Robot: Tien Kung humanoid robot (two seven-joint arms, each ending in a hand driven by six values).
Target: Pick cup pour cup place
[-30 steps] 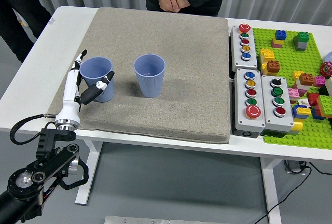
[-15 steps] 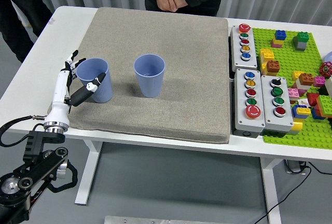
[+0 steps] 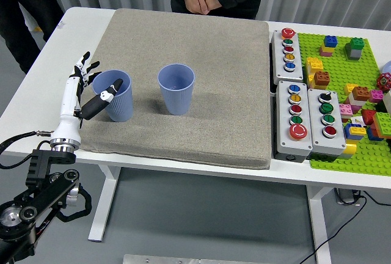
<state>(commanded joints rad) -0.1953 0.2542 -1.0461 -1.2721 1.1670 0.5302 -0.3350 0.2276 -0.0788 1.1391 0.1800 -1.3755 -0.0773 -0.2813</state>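
A white counter (image 3: 36,87) with rounded corners carries everything. Most of its middle is covered by a large square grey mat (image 3: 201,80), felt-like and matte, with soft edges. At 3 o'clock from the mat lies a bright green studded baseplate (image 3: 366,148) crowded with small plastic bricks in many colours. Between mat and baseplate sit three grey rectangular button boxes (image 3: 305,123), each with a row of round coloured buttons.

On the mat's left half stand two blue plastic cups, tapered and finely ribbed, both upright. The left cup (image 3: 116,96) is near the mat's 9 o'clock edge; the right cup (image 3: 177,88) stands apart from it at its 3 o'clock.

The left hand (image 3: 85,93), white with black fingertips on a slim white wrist, is at the left cup's 9 o'clock side. Its thumb (image 3: 104,97) lies across the cup's front wall and its fingers (image 3: 82,68) spread behind the rim, loose rather than clamped.

At 12 o'clock a person in a dark jacket stands with clasped hands (image 3: 201,0).
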